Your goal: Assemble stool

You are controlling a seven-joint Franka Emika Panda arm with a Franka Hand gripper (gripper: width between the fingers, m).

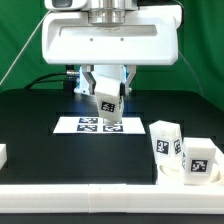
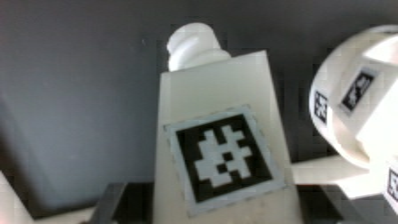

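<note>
My gripper (image 1: 108, 100) is shut on a white stool leg (image 1: 107, 107) with a black-and-white tag, held tilted in the air above the bare black table. In the wrist view the leg (image 2: 217, 130) fills the middle, its threaded tip pointing away, with my dark fingers (image 2: 125, 200) at both sides of it. The round seat (image 1: 190, 172) lies at the exterior view's right against the rail, with two legs (image 1: 166, 140) standing on it. The seat's edge also shows in the wrist view (image 2: 356, 95).
A long white border rail (image 1: 100, 200) runs along the front of the black table. A small white part (image 1: 3, 154) sits at the exterior view's left edge. A green backdrop stands behind the arm's base.
</note>
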